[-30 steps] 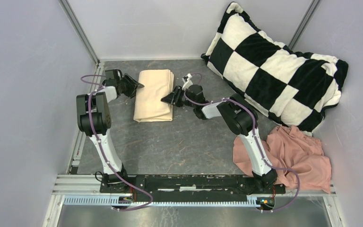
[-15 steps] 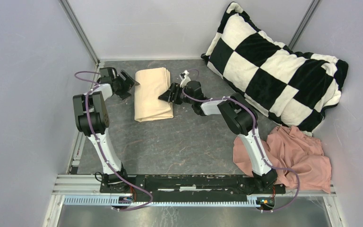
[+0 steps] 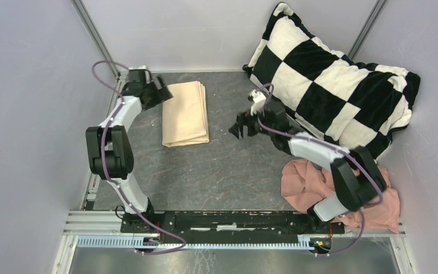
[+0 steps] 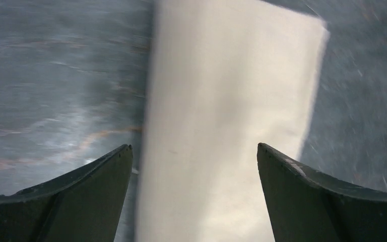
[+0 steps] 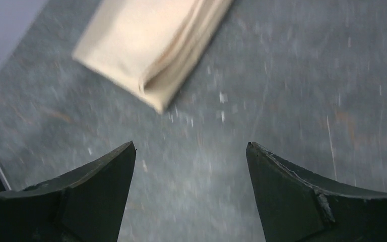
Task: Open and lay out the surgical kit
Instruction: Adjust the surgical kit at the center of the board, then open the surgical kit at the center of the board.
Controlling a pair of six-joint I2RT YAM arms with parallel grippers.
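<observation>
The beige cloth wrap [image 3: 186, 113] lies folded into a long rectangle on the dark table, left of centre. It also shows in the left wrist view [image 4: 227, 121] and the right wrist view [image 5: 151, 40]. The grey tray and the steel instruments are hidden. My left gripper [image 3: 164, 95] is open at the wrap's far left corner; in its wrist view [image 4: 194, 151] the jaws stand wide, the wrap under them. My right gripper [image 3: 238, 128] is open and empty over bare table, well right of the wrap; its wrist view [image 5: 190, 147] shows only table between the jaws.
A black-and-white checkered pillow [image 3: 331, 80] leans at the back right. A pink cloth [image 3: 353, 188] lies crumpled at the right front, by the right arm's base. Grey walls close in the left, back and right sides.
My right gripper has pulled away from the wrap's right edge, moving right and toward the front. My left gripper has moved toward the wrap's far left corner. The wrap has not moved.
</observation>
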